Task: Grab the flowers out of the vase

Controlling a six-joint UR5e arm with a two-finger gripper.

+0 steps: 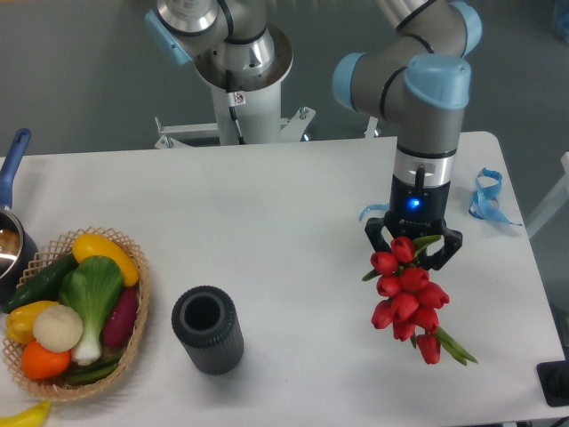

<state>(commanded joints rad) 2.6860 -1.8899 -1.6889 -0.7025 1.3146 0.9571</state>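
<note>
The gripper (pixel 412 248) is clamped on the flowers (pixel 407 294), well to the right of the vase (pixel 207 329), which stands empty. The bunch hangs heavy below the fingers — it could slide free, since only thin stems are pinched.

Bright, even light from above. The white table (pixel 267 213) shows only soft, faint shadows. Everything looks sharp.

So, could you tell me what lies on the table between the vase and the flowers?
Nothing: in the camera view, only bare white table separates the vase from the flowers held in the gripper.
</note>
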